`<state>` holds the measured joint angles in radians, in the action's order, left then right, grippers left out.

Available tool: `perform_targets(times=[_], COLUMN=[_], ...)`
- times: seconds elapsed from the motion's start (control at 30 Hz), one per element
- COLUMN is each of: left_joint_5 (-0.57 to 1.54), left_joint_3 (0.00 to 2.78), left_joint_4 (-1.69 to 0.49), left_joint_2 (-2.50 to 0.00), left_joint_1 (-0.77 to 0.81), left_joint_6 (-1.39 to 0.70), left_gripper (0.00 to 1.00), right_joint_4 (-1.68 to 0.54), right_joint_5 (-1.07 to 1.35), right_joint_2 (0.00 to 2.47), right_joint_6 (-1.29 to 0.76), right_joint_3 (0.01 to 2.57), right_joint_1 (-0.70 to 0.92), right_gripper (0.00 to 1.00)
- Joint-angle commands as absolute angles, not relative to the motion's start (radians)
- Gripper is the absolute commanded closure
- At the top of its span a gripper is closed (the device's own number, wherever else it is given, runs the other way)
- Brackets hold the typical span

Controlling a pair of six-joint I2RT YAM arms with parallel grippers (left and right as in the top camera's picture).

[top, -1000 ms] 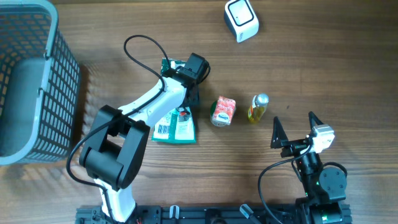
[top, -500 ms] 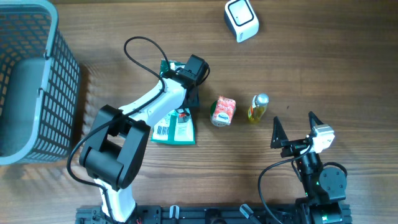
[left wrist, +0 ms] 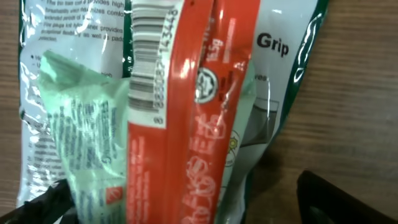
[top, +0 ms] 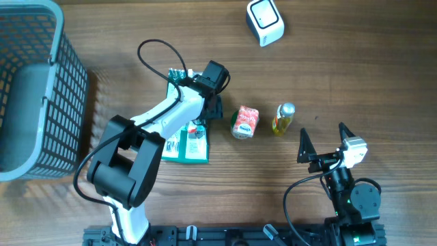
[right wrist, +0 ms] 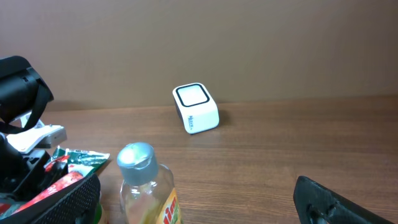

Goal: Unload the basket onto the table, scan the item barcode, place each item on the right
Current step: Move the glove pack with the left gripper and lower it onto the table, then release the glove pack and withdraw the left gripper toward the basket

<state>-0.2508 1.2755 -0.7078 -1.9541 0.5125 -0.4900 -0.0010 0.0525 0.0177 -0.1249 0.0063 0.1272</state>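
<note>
The green packet (top: pixel 193 145), a barcoded red strip (left wrist: pixel 186 124) across it, is laid flat well apart from the white scanner (top: pixel 265 22), toward the basket (top: pixel 68 75). The left gripper (top: pixel 210 108) is spread wide above it, gripping nothing. The right gripper (top: pixel 322 131) is spread open too, empty, well apart from the scanner.

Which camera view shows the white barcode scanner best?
The right wrist view: the scanner stands whole and unobstructed, showing its dark-framed top and one side. The overhead view also shows it, but cut off by the top edge and only from above. The left wrist view does not show it; packets fill it.
</note>
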Motion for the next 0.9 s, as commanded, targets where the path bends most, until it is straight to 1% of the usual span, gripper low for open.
perform_targets(times=[0.0, 0.2, 0.3, 0.4, 0.47, 0.5, 0.57, 0.63, 0.73, 0.87], left_joint_5=[-0.274, -0.27, -0.252, -0.102, 0.001, 0.07, 0.131, 0.145, 0.145, 0.145], left_joint_3=[1.341, 1.401, 1.401, 1.401, 1.401, 1.401, 1.401, 1.401, 1.401, 1.401], left_joint_4=[-0.738, -0.76, -0.767, -0.771, -0.775, -0.776, -0.791, -0.824, -0.848, -0.847], left_joint_2=[-1.878, -1.722, -1.62, -1.551, -1.53, -1.53, -1.535, -1.536, -1.536, -1.536], left_joint_1=[0.48, 0.414, 0.34, 0.236, 0.146, 0.076, 0.005, -0.045, -0.075, -0.077], left_joint_6=[-0.424, -0.387, -0.38, -0.286, -0.249, -0.239, -0.24, -0.243, -0.242, -0.242], left_gripper=[0.0, 0.0, 0.0, 0.0, 0.0, 0.0, 0.0, 0.0, 0.0, 0.0], right_joint_4=[0.001, 0.001, 0.001, 0.001, 0.001, 0.001, 0.001, 0.001, 0.001, 0.001], right_joint_5=[0.062, 0.062, 0.062, 0.062, 0.062, 0.062, 0.062, 0.062, 0.062, 0.062], right_joint_2=[0.018, 0.018, 0.018, 0.018, 0.018, 0.018, 0.018, 0.018, 0.018, 0.018], right_joint_6=[-0.107, -0.107, -0.107, -0.107, -0.107, -0.107, -0.107, -0.107, -0.107, -0.107], right_joint_3=[0.005, 0.005, 0.005, 0.005, 0.005, 0.005, 0.005, 0.005, 0.005, 0.005], right_joint_1=[0.123, 0.123, 0.123, 0.123, 0.123, 0.123, 0.123, 0.123, 0.123, 0.123], right_gripper=[0.0, 0.0, 0.0, 0.0, 0.0, 0.0, 0.0, 0.0, 0.0, 0.0])
